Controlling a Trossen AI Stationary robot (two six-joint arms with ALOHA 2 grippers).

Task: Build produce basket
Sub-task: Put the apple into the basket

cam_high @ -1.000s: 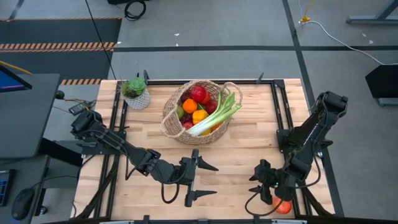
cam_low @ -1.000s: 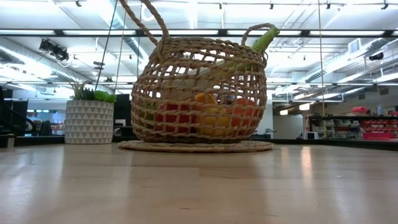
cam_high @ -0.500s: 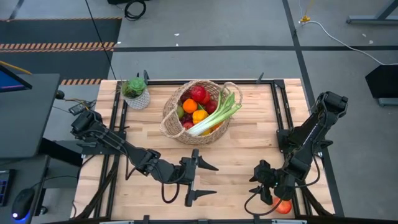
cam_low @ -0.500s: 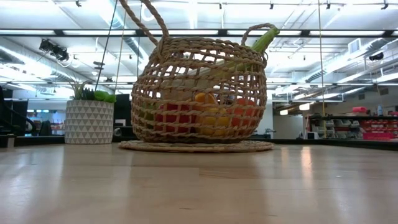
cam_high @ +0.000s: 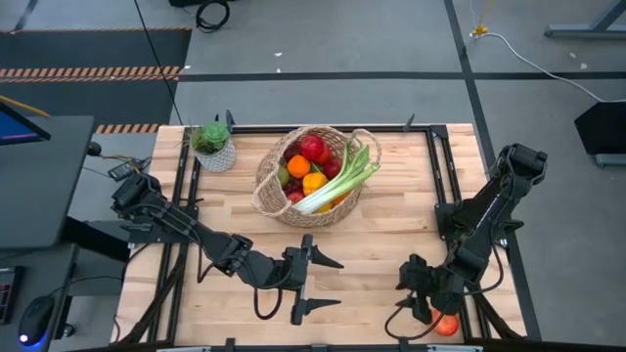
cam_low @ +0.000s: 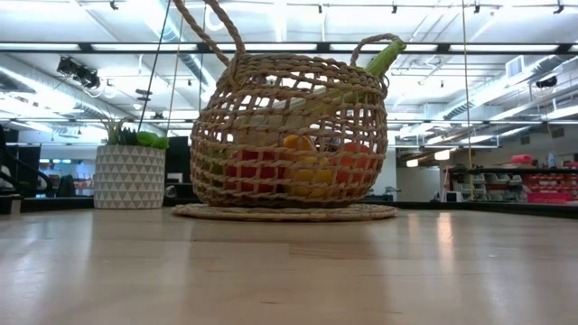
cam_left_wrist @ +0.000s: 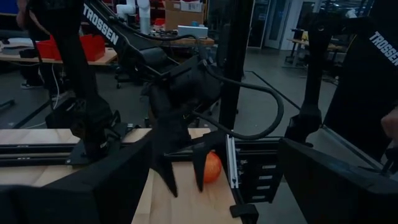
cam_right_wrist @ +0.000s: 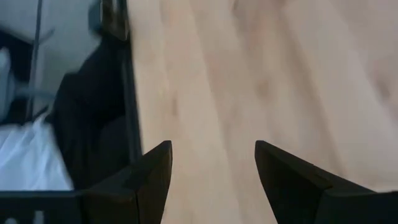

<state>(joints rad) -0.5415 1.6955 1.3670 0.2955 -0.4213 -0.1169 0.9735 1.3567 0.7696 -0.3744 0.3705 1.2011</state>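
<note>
The woven basket (cam_high: 311,176) stands on its flat base at the far middle of the table, also in the low view (cam_low: 289,135). It holds produce: red and orange fruits and a long leek (cam_high: 342,178) that leans out over its rim. One orange-red round fruit (cam_high: 446,325) lies on the table at the near right corner. My right gripper (cam_high: 403,286) hovers open just left of it, fingers slanting down over bare wood (cam_right_wrist: 211,158); the left wrist view shows the fruit (cam_left_wrist: 212,167) beyond its fingers. My left gripper (cam_high: 338,285) is wide open, level, near the front middle.
A small white pot with a green plant (cam_high: 212,145) stands at the far left corner. Dark rails (cam_high: 440,186) run along the table's sides. Bare wood lies between the basket and both grippers.
My right gripper has turned its fingers slightly while staying over the near right corner; its opening looks the same. The fruit and the basket have kept still.
</note>
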